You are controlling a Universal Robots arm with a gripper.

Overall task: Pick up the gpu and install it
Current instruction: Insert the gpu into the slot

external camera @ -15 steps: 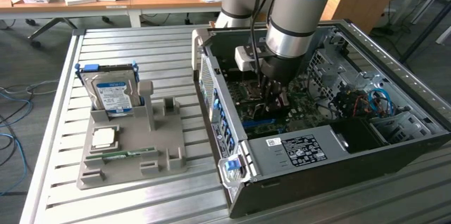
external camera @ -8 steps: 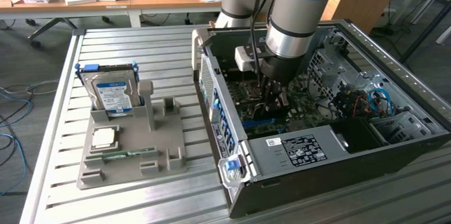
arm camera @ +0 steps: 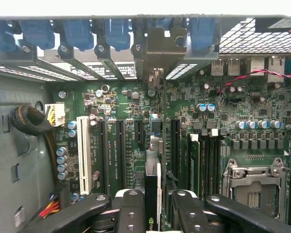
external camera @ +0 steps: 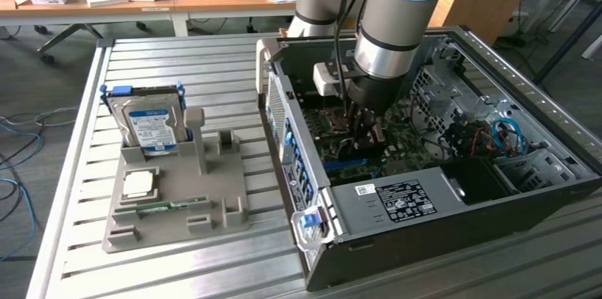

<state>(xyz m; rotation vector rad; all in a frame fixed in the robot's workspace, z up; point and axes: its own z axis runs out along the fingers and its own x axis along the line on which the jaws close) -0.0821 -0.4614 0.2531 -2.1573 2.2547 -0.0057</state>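
Two fingers [arm camera: 131, 211] of the gripper [arm camera: 153, 204] are clamped on the gpu [arm camera: 154, 162], pinching its flat sides, so in the wrist view I'm looking at the card edge-on, upright over the motherboard [arm camera: 233, 111]. Its silver bracket [arm camera: 160, 46] faces the rear slot openings, which I'd guess is the lineup it needs. The card's edge runs along the black expansion slots [arm camera: 120, 150]; can't tell if it's seated or just above. The arm reaches down into the open case [external camera: 526, 172]. Over on the exterior view's left, the grey holder [external camera: 179, 225] has the hard drive [external camera: 151, 123] and memory stick [external camera: 169, 206].
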